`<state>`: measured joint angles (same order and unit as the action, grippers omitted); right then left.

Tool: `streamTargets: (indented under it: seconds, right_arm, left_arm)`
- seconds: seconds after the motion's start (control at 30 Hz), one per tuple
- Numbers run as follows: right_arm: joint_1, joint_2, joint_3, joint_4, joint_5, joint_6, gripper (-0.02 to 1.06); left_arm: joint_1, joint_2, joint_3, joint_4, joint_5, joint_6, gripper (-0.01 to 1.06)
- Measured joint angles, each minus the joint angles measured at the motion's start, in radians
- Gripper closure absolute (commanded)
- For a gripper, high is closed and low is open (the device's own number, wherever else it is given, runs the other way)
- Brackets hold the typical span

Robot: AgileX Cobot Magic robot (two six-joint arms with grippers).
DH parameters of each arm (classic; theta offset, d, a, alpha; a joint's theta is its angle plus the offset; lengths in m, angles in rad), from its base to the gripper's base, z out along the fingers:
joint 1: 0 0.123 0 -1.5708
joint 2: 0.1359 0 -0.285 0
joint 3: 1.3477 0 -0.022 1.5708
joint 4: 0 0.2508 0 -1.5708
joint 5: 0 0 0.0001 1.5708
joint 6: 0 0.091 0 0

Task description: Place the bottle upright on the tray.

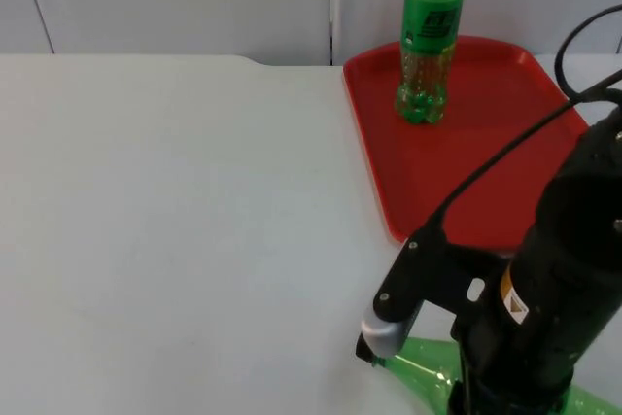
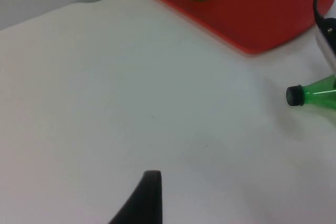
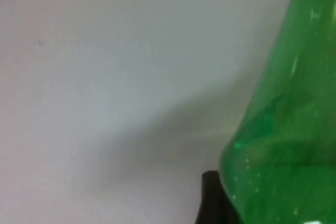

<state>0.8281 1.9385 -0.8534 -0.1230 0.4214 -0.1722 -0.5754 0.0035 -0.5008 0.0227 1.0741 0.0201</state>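
Two green plastic bottles are present. One lies on its side on the white table top, at 6 o'clock of the red plastic tray, directly beneath the right gripper; whether its fingers are spread or pinching cannot be told. The second bottle stands upright on the single tray. The left gripper waits above bare table; it is open.

Upright bottle carries dark label, lettering illegible; no other text readable

Upright green bottle on red tray, second bottle lying on table
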Motion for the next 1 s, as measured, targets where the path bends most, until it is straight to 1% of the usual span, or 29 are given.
streamTargets:
  seconds: [0.03,0.47,0.5,0.57,0.63,0.67,0.73,0.8,0.9,0.93,0.97,1.0]
  right_arm:
    - [0.000,0.000,0.000,-0.002,0.002,0.000,1.04]
    - [0.000,0.000,-0.006,-0.004,0.051,0.000,1.05]
    - [0.000,0.000,-0.015,-0.004,0.062,0.000,1.05]
    - [0.000,0.002,-0.047,-0.004,0.115,0.004,1.05]
    - [0.000,0.004,-0.096,-0.002,0.160,0.027,1.05]
    - [0.000,0.004,-0.096,-0.002,0.160,0.027,1.05]
    - [0.000,0.004,-0.149,-0.002,0.179,0.041,1.05]
    - [0.000,-0.019,-0.172,-0.002,0.146,0.046,1.05]
    - [0.000,-0.084,-0.174,0.000,0.049,0.053,1.05]
    - [0.000,-0.084,-0.174,0.000,0.049,0.053,1.05]
    - [0.000,-0.140,-0.174,0.000,-0.025,0.057,1.05]
    - [0.000,-0.180,-0.174,0.000,-0.075,0.060,1.05]
  left_arm:
    - [0.000,0.000,0.000,0.000,0.000,0.000,0.00]
    - [0.000,0.000,0.000,0.000,0.000,0.000,0.00]
    - [0.000,0.000,0.000,0.000,0.000,0.000,0.00]
    - [0.000,0.000,0.000,0.000,0.000,0.000,0.00]
    - [0.000,0.000,0.000,0.000,0.000,0.000,0.00]
    - [0.000,0.000,0.000,0.000,0.000,0.000,0.00]
    - [0.000,0.000,0.000,0.000,0.001,0.000,0.00]
    - [0.000,0.000,0.000,0.000,0.001,0.000,0.00]
    - [0.000,0.000,0.000,0.000,0.001,0.000,0.00]
    - [0.000,0.000,0.000,0.000,0.001,0.000,0.00]
    - [0.000,0.000,0.000,0.000,0.001,0.000,0.00]
    - [0.000,0.000,0.000,0.000,0.001,0.000,0.00]
